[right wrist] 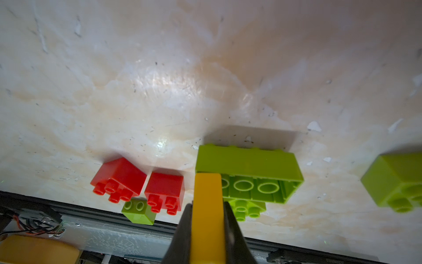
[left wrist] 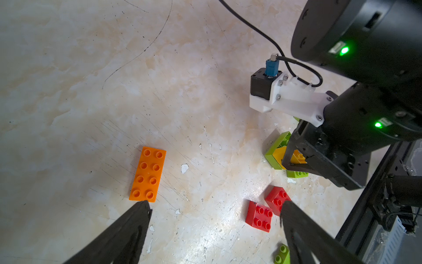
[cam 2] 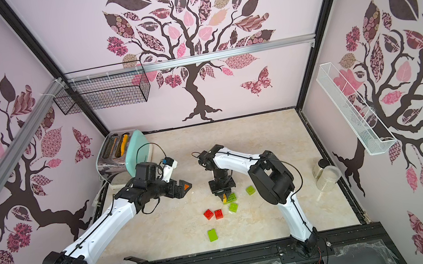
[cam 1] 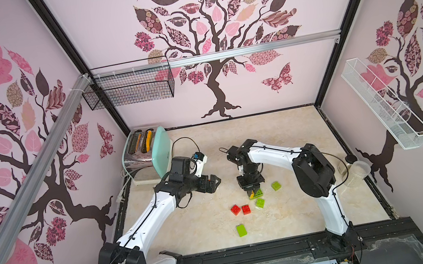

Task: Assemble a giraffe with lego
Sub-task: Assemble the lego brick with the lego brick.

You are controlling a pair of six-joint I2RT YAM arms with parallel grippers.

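Closest to us, in the right wrist view, a smooth yellow brick (right wrist: pixel 206 217) fills the right gripper (right wrist: pixel 207 204), whose black fingers (right wrist: pixel 182 228) are closed tight against its two flat sides. Its far end meets the long lime brick (right wrist: pixel 249 164), which lies tipped on its side on the counter (right wrist: pixel 159 80) with its hollow underside and round tubes facing us. Whether the yellow piece is seated in that hollow we cannot tell. Two red bricks (right wrist: pixel 118 176) sit near the long lime brick, almost touching each other, studs toward us. Three small lime bricks (right wrist: pixel 397 180) lie loose around it, one just beside it. In both top views the same cluster appears as small glossy blocks about the long lime brick (cam 1: pixel 257 193), with one lime piece lying farther out toward the arm bases. Only the left wrist view shows plainly a thin orange plate (left wrist: pixel 148 174), two studs wide and four long, flat on the counter well apart from the long lime brick. The left gripper (left wrist: pixel 214 205) hangs near it, spread wide and empty, one fingertip by the plate's end in that view. The counter is cream, marble-patterned, scratched and flecked with white chips.
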